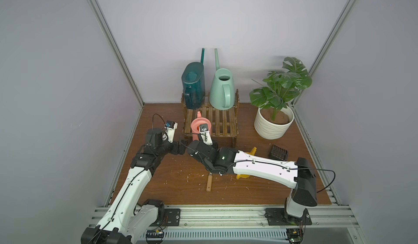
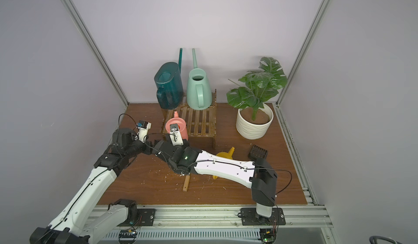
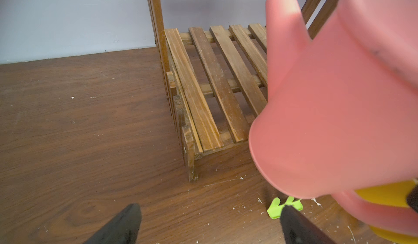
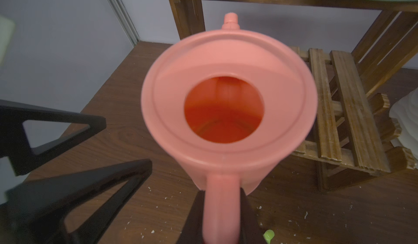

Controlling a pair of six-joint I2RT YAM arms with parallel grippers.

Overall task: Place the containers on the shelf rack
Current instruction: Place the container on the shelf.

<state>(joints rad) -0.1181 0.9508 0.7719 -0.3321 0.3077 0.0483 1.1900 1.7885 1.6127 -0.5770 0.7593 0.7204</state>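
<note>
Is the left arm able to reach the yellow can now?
Probably not. The yellow can lies under the right arm's forearm, and the right end effector, shut on the pink can, sits between it and the left end effector.

We see a pink watering can [image 1: 195,125], a dark teal watering can [image 1: 193,84], a mint green watering can [image 1: 221,91] and a yellow watering can [image 2: 224,155]. The shelf rack [image 1: 222,120] is dark-stained brown; the table [image 1: 172,181] shows brown woodgrain flecked white; the plant pot [image 1: 271,130] is white with wavy ribs.
</note>
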